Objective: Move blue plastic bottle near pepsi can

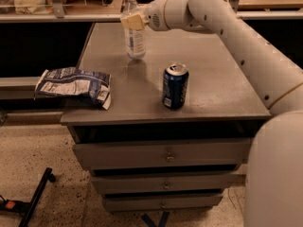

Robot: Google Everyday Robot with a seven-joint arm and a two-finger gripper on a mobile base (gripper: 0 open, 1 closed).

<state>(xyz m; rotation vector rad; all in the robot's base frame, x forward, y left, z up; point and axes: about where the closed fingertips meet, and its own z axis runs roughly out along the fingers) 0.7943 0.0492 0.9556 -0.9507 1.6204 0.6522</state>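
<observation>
The blue plastic bottle (135, 44), clear with a white cap and a white-and-blue label, stands upright at the back left of the grey cabinet top (218, 74). My gripper (132, 21) reaches in from the right and is shut on the bottle's upper part, just below the cap. The pepsi can (175, 86), dark blue with a silver top, stands upright nearer the front, to the right of and in front of the bottle, with a gap between them.
A blue-and-white chip bag (75, 83) lies on the cabinet's front left corner, hanging over the edge. Drawers (165, 156) sit below the top. A shelf rail (57, 17) runs behind. A black stand leg (34, 203) lies on the floor.
</observation>
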